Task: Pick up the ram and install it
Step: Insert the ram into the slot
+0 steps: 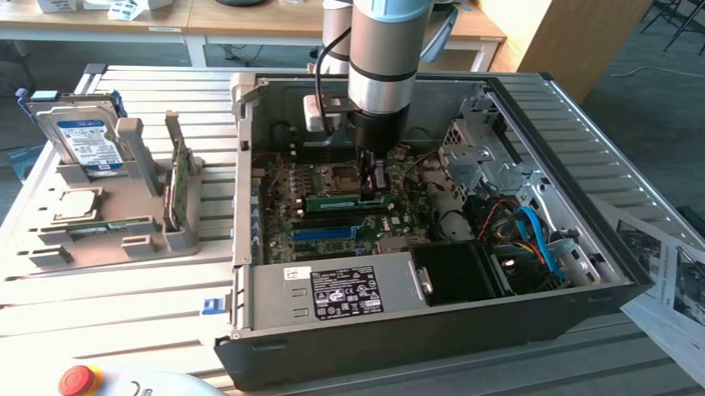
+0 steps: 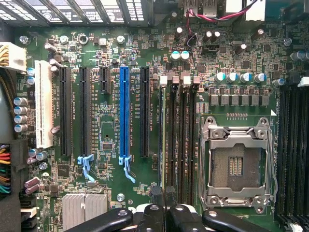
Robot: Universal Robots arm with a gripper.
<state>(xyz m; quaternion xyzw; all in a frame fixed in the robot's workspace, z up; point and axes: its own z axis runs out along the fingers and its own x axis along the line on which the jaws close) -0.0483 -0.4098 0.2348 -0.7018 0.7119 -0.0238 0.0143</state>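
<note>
Several black slots [image 2: 182,140] beside the ram [image 1: 347,200]

A blue-labelled hard drive [image 1: 79,136] stands upright in a grey holder [image 1: 138,235], a red button [image 1: 79,379] well apart.

We read the case [image 1: 441,330] as matt painted sheet metal. Motherboard [image 2: 106,130]: glossy green laminate. Blue slot [image 2: 124,111]: smooth plastic. CPU socket frame [image 2: 239,140]: bright bare metal. Heatsink [image 2: 84,208]: ribbed silvery metal. The ram [image 1: 347,200]: matt green board. Rack [image 1: 132,223]: dull grey plastic. Leaflets [image 1: 672,280]: paper.
</note>
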